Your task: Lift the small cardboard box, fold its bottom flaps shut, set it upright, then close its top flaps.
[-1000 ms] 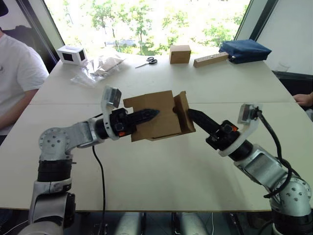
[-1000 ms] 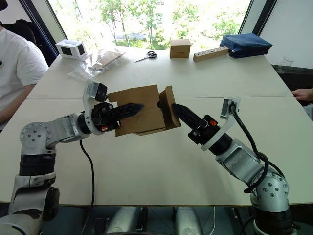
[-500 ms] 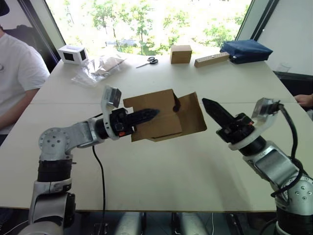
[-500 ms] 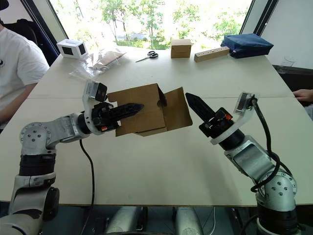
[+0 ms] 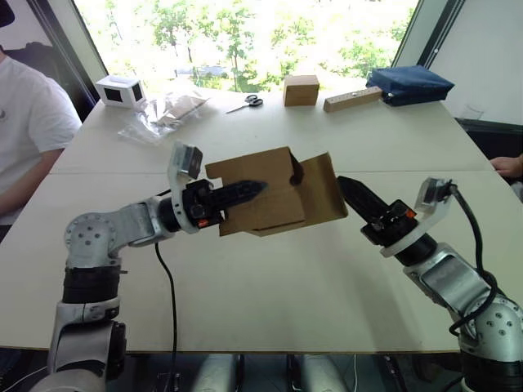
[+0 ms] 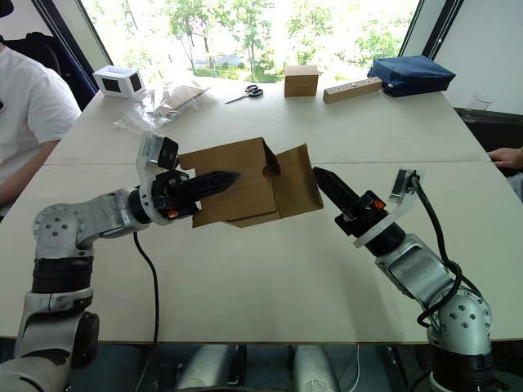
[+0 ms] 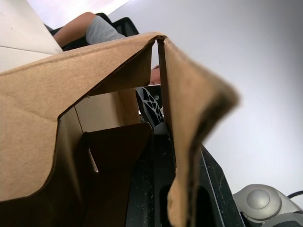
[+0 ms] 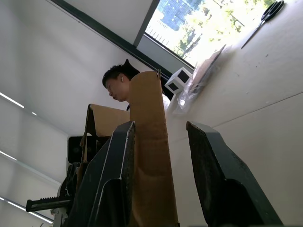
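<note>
Above white table (image 5: 270, 278): small cardboard box (image 5: 261, 192) in clamped left hand (image 5: 245, 193); right hand (image 5: 353, 191) spread.

white table (image 5: 270, 278) | sunlit window (image 5: 245, 37), trees outside | grey wall (image 5: 482, 49)

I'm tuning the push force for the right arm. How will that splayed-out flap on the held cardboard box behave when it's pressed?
The flap is thin corrugated board hinged on one edge, so it will probably swing easily and spring back. The small cardboard box looks light, held aloft by the left gripper alone, so it may twist. The right gripper is open.
</note>
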You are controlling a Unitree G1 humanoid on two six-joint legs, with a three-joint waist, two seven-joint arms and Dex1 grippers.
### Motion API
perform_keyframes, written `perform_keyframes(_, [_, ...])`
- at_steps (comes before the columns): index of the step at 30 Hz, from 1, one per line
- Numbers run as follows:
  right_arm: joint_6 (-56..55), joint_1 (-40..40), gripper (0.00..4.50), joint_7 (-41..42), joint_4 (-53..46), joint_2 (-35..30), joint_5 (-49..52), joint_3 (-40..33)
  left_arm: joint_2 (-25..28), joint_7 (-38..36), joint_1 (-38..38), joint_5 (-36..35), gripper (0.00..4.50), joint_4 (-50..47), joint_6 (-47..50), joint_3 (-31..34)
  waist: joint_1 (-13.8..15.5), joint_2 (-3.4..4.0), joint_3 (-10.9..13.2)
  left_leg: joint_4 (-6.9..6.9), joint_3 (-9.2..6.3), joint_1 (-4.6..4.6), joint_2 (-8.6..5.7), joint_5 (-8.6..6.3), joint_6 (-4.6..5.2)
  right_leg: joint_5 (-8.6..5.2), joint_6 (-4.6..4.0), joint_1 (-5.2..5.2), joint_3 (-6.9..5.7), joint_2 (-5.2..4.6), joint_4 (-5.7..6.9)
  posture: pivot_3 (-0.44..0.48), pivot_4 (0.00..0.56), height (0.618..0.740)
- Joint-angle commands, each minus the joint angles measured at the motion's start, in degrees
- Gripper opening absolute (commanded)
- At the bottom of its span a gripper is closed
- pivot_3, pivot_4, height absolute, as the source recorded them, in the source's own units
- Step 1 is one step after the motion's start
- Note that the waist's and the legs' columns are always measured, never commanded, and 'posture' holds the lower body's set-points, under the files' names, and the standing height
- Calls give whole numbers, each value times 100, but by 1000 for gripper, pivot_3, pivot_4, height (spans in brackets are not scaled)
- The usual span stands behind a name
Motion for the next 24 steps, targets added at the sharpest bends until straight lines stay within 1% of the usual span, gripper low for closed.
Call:
perform_keyframes(1, [-72,-91,1757,-64,-267,99,393,-31,34,-17,-40,-140,0,-195,-96,33,0,0,0,0,0,0,0,0,0,0,0,0,0,0,0,0,150,740])
perform_keyframes(12, [-182,-145,1757,-329,-746,120,880,107,25,-11,-21,-83,0,-184,-107,23,0,0,0,0,0,0,0,0,0,0,0,0,0,0,-1,0,150,740])
perform_keyframes(18, [-115,-96,1757,-258,-892,24,516,320,16,-30,-41,-56,0,-168,-108,17,-2,0,0,0,-1,-1,0,0,0,0,0,0,0,0,-1,0,150,740])
perform_keyframes(24, [-131,-90,1757,-162,-875,-31,312,350,13,-20,-37,-60,0,-183,-112,15,-1,0,0,0,-1,-1,0,0,0,0,0,0,0,0,-1,0,150,740])
